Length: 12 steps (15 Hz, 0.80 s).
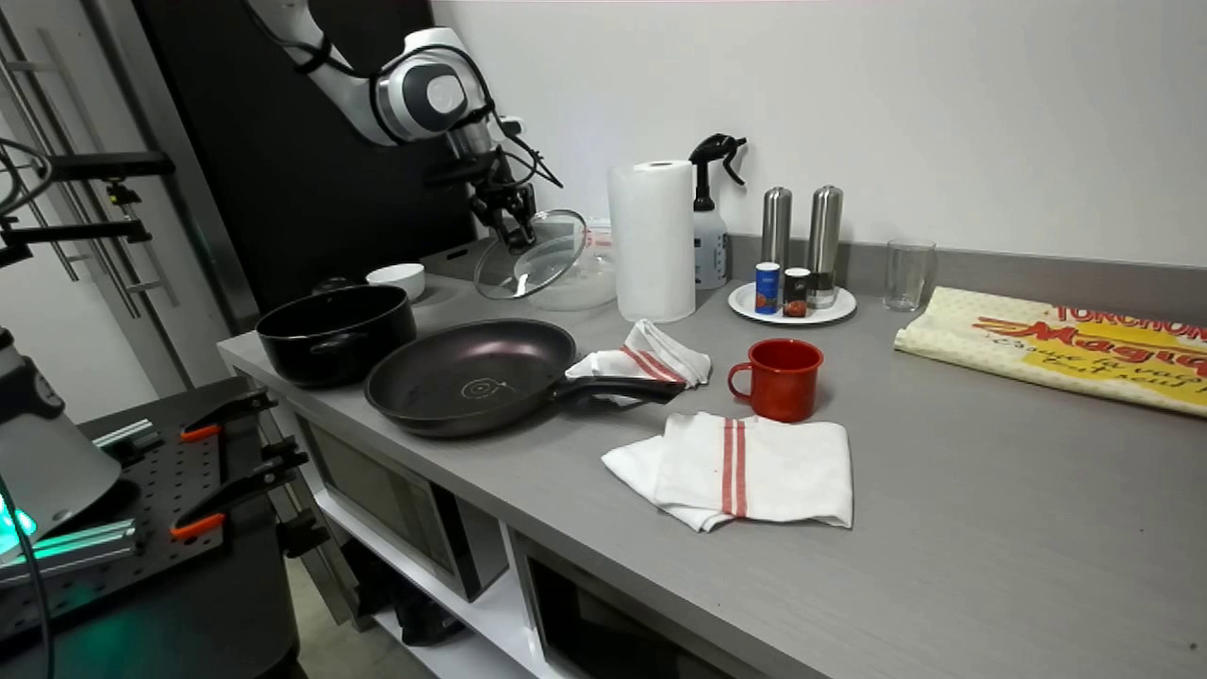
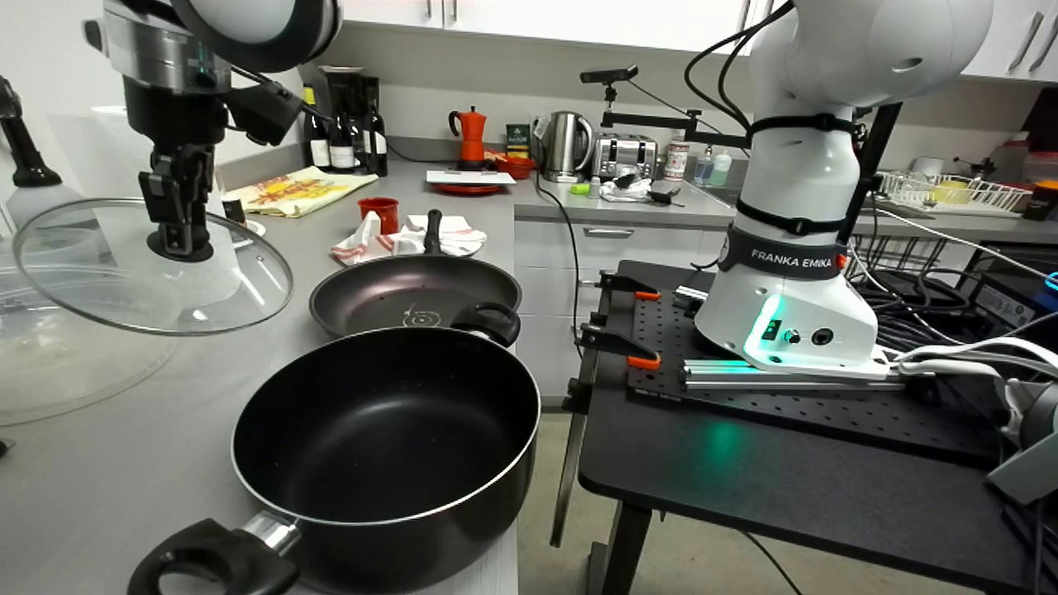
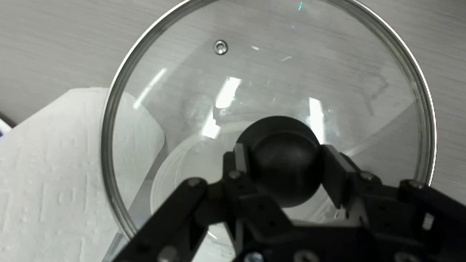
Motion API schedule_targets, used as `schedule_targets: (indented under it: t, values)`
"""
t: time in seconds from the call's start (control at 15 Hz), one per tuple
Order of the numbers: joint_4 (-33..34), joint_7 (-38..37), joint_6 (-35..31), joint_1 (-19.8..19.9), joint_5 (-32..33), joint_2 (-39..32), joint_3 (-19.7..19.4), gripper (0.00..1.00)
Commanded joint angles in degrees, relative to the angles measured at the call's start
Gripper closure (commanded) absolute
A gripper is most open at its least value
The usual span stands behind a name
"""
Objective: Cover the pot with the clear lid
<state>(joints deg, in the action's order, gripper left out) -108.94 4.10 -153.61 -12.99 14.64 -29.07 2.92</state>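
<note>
The clear lid point(image 1: 556, 269) is a round glass lid with a metal rim and a black knob. My gripper point(image 1: 514, 236) is shut on the knob and holds the lid in the air, tilted, over the clear container. The lid point(image 2: 99, 285) and gripper point(image 2: 183, 240) also show in an exterior view. In the wrist view, the gripper's fingers point(image 3: 282, 160) press both sides of the knob, and the lid point(image 3: 174, 91) spreads beyond them. The black pot point(image 1: 330, 344) stands uncovered at the counter's end. Its inside shows bare in an exterior view, with the pot's wall point(image 2: 471, 521) apart from the lid.
A clear bowl-like container point(image 2: 50, 372) stands below the lid. A black frying pan point(image 1: 471, 372) sits beside the pot. A paper towel roll point(image 1: 653, 250) stands near the lid. A white bowl point(image 1: 398, 277) is behind the pot. A red mug point(image 1: 781, 382) and towels point(image 1: 754, 471) lie farther along.
</note>
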Motion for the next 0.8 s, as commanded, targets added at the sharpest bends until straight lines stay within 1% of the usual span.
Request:
schedule_targets:
  t: [0.0, 0.13, 0.27, 0.4, 0.53, 0.73]
  values:
    - [-2.1, -0.2, -6.2, -0.3, 2.4, 2.7, -0.5, 0.75]
    - [-3.4, 0.4, -7.3, -0.3, 2.7, 3.9, -0.4, 0.75]
    - [-5.5, 0.7, -5.0, -0.5, 2.9, 6.1, -0.3, 0.75]
    - [-8.9, 0.2, -1.7, -1.0, 3.5, 9.8, -0.6, 0.75]
    - [-12.1, -0.3, 2.3, -1.0, 4.2, 14.3, -0.5, 0.75]
    - [-13.7, 0.6, 12.3, -0.1, 3.8, 20.7, 1.1, 0.75]
